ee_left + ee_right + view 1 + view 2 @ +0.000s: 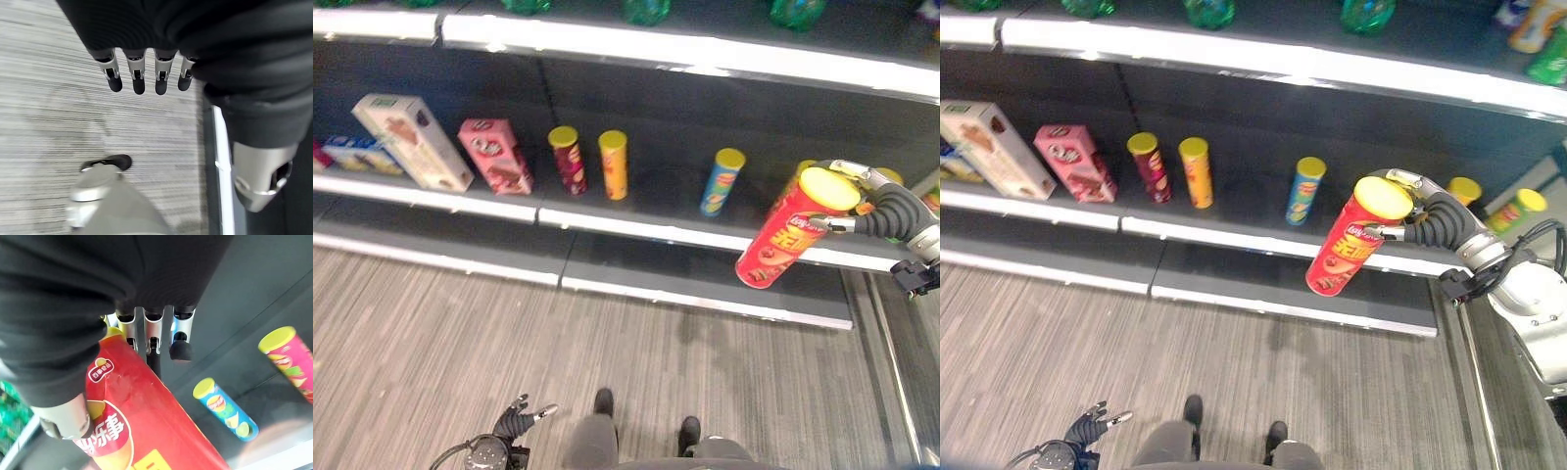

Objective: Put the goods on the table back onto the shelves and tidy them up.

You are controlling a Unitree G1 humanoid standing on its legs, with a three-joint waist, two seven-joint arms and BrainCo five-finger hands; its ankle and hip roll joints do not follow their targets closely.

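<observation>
On the shelf (636, 227), several upright cans (614, 164).

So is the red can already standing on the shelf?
No, the red can is held tilted in the right hand, in front of the shelf.

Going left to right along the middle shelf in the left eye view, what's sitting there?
Cream box → pink box → dark red can → orange can → blue can → big red can, held by the right hand.
</observation>
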